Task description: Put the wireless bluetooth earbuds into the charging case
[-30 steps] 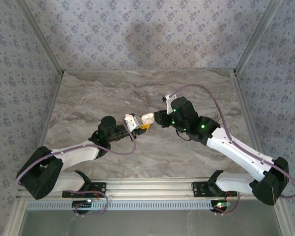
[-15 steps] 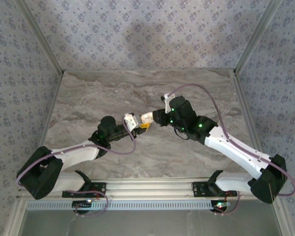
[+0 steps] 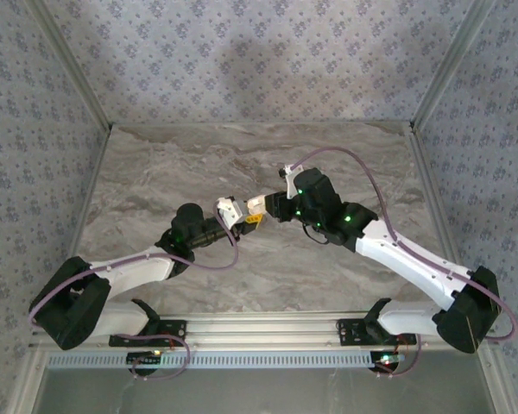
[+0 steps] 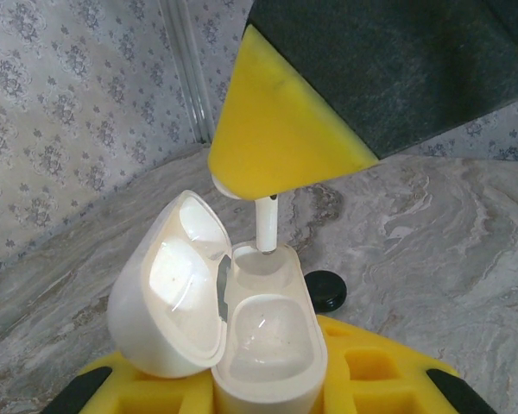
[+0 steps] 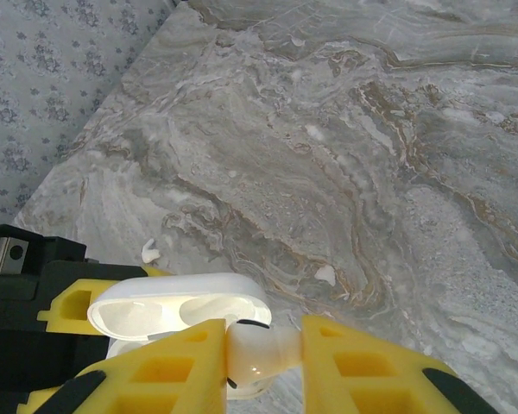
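The charging case (image 4: 268, 345) is white and glossy, and its lid (image 4: 168, 293) is swung open to the left. My left gripper (image 4: 263, 388) is shut on the case's body between yellow pads. My right gripper (image 5: 261, 358) is shut on one white earbud (image 5: 259, 349), held above the case. In the left wrist view the earbud's stem (image 4: 265, 226) points down, its tip at the mouth of the far socket. That near socket looks empty. In the top view the left gripper (image 3: 233, 216) and the right gripper (image 3: 259, 205) meet over the middle of the table.
A flat black round disc (image 4: 326, 289) lies on the marble table (image 5: 371, 155) just beyond the case. Patterned walls and metal frame posts (image 3: 78, 82) close in the table on three sides.
My right gripper has moved a little to the left with the earbud, closing on the case. The left arm has stayed where it was.
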Controlling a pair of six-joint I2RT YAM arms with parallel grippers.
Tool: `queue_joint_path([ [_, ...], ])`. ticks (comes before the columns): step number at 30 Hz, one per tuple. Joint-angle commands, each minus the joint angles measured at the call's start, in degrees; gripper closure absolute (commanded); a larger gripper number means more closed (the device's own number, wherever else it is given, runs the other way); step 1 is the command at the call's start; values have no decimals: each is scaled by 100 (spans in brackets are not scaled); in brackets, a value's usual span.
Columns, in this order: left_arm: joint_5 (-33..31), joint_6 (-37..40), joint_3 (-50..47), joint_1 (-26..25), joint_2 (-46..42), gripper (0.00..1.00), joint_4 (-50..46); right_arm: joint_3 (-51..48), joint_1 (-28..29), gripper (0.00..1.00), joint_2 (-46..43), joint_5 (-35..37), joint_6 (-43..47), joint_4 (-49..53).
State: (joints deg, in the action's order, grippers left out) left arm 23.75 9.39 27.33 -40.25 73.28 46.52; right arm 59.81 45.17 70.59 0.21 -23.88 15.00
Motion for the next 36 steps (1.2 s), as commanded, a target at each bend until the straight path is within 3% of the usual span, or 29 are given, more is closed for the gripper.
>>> queue_joint_path([
  [1,-2,-74,236,-29,-134,88,253,39,45,74,60,-48,60,-67],
  [18,-151,-173,317,-28,-226,88,296,69,89,73,290,-85,169,207],
  [28,-75,-171,297,-29,-244,88,152,214,-77,49,14,-643,397,123],
  [36,280,-267,293,-18,-245,88,194,25,-623,47,-606,-1753,1082,-73],
])
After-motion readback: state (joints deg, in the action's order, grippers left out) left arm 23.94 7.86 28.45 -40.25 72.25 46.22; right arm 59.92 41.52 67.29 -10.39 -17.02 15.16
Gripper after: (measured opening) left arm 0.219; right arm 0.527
